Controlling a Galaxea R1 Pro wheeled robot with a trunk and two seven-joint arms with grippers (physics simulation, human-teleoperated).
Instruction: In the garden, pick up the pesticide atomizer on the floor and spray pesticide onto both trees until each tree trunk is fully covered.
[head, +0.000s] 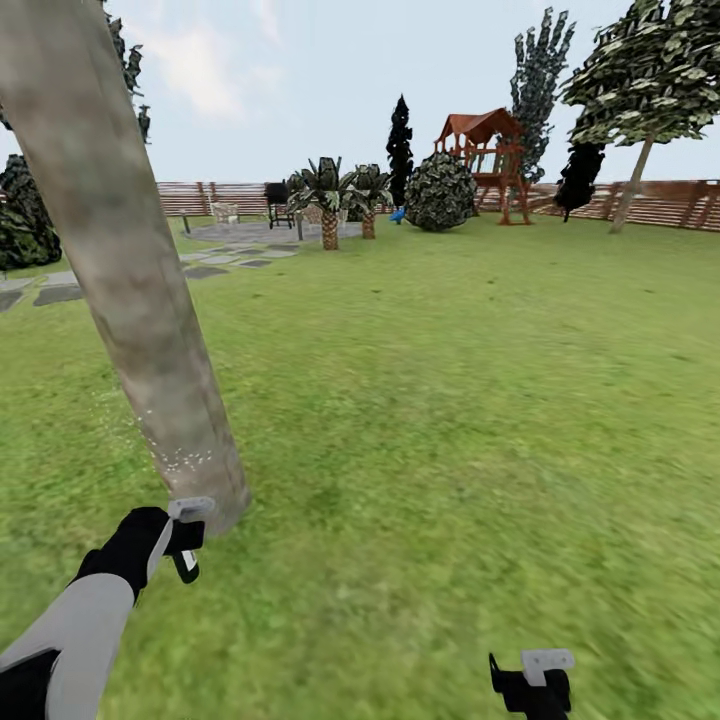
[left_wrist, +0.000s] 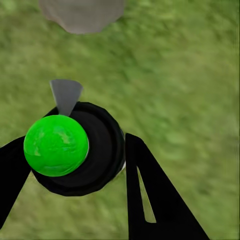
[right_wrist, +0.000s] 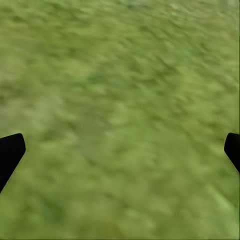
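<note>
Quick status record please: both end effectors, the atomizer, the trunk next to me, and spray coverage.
left end effector: shut on the atomizer, held close to the base of the trunk
right end effector: open, over the lawn
atomizer: seen end-on from the left wrist, green top, dark body between the fingers
trunk: leaning in the head view, at near left
pesticide: white specks on the trunk's lower part; none that I can make out higher up

Pale grey-brown blotchy trunk (head: 120, 270) flecked with white specks (head: 170, 460); green lawn (head: 480, 400); reddish-brown fence (head: 660, 200).
</note>
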